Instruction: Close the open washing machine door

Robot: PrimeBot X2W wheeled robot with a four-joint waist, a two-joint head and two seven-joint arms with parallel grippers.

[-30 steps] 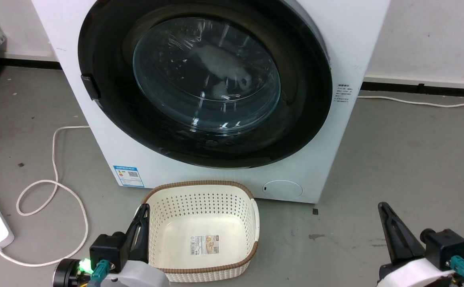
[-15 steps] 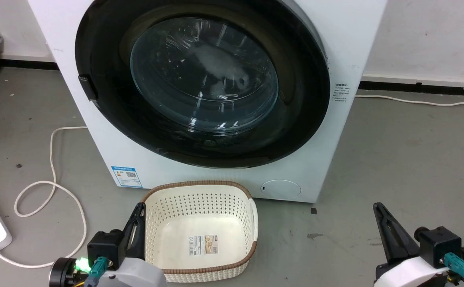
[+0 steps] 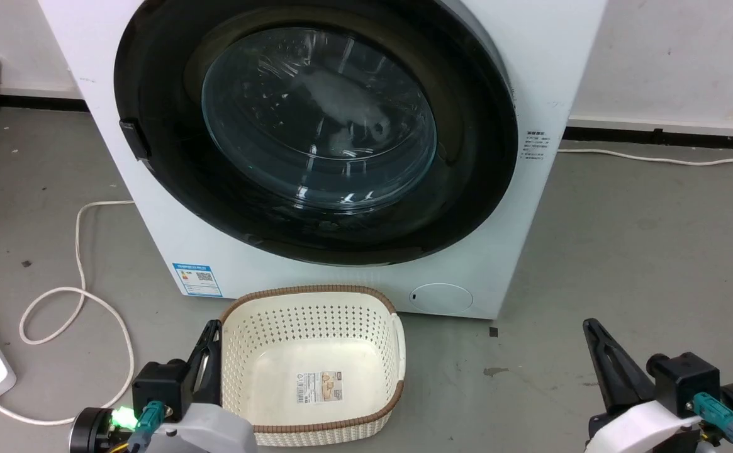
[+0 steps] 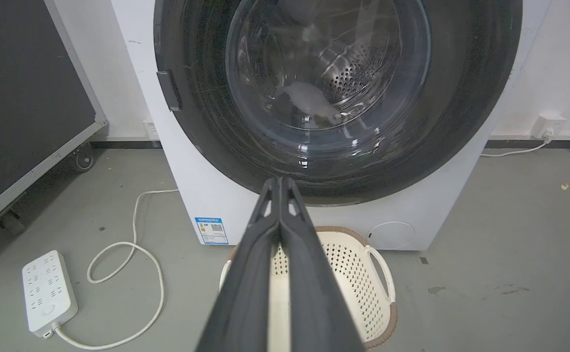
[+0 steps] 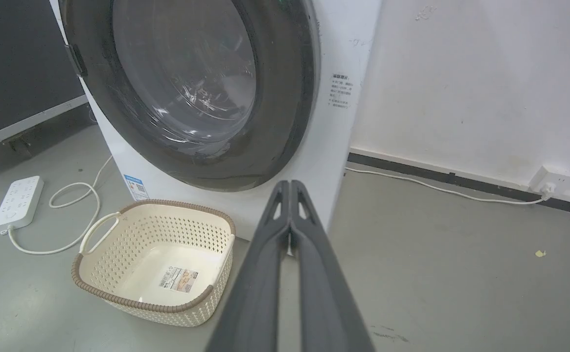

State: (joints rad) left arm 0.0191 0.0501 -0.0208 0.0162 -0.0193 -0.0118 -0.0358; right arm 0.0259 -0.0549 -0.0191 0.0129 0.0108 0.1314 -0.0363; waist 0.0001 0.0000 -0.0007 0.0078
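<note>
Above the grey floor (image 3: 624, 251) beside a white wall (image 3: 674, 56), left gripper (image 4: 280, 182) and right gripper (image 5: 290, 184) hang closed, empty.

The left end effector (image 3: 212, 330) and right end effector (image 3: 593, 330) hang low (fingers pressed together, empty), pointing forward.

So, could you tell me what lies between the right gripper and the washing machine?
A bare stretch of grey floor with a small dark mark by the corner of the washing machine; the head view shows it ahead of the right gripper.
</note>
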